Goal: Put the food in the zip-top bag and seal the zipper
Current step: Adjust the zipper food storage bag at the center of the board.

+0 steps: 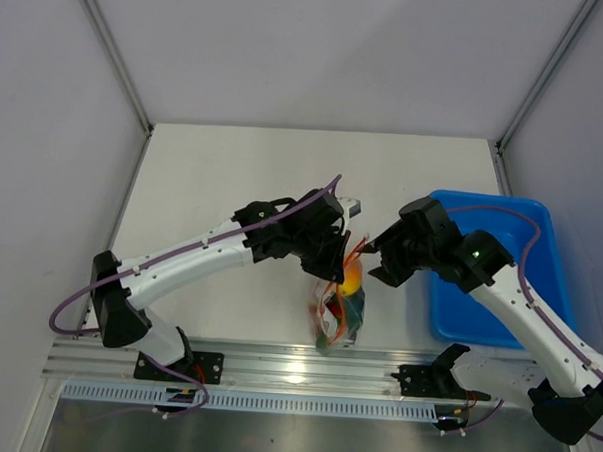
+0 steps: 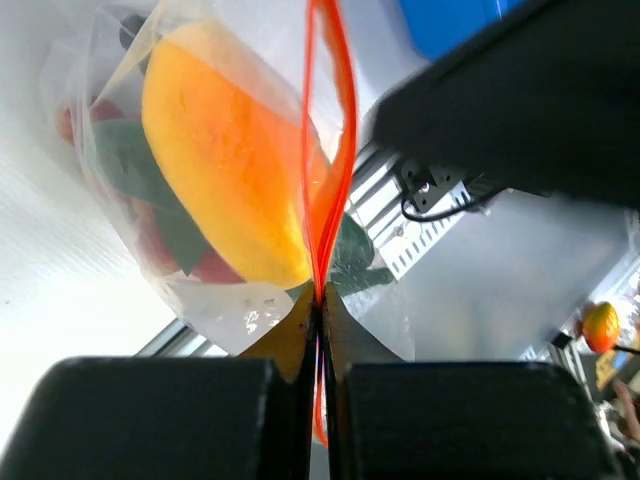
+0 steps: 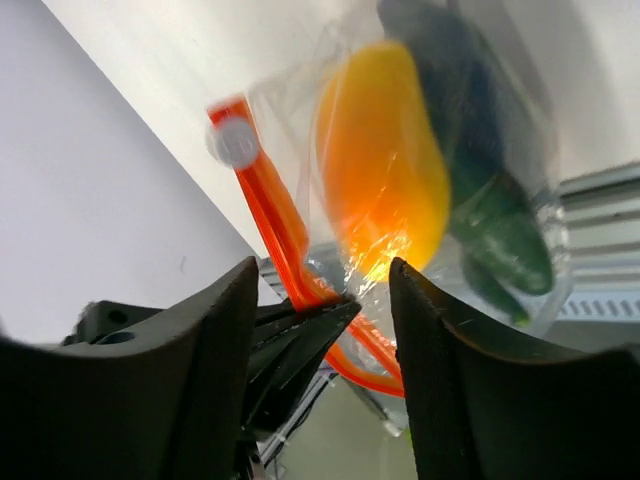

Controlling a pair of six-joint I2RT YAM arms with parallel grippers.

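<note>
Left gripper [image 2: 320, 308]: I pinch the zipper [image 3: 278, 225]; bag [image 2: 240, 315] hangs.
Right gripper [image 3: 322, 272]: wide, empty.
Risk: zipper slips, food [image 2: 225, 170] spills.

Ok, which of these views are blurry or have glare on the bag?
Top external: the zip-top bag is smeared at its lower end, with glare on the metal rail. Left wrist: the left fingers are soft dark masses, the zipper fairly sharp. Right wrist: the right fingers are blurred, and plastic glints over the yellow-orange mango.

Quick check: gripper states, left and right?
Left gripper: closed on the zipper of the zip-top bag.
Right gripper: open.
</note>
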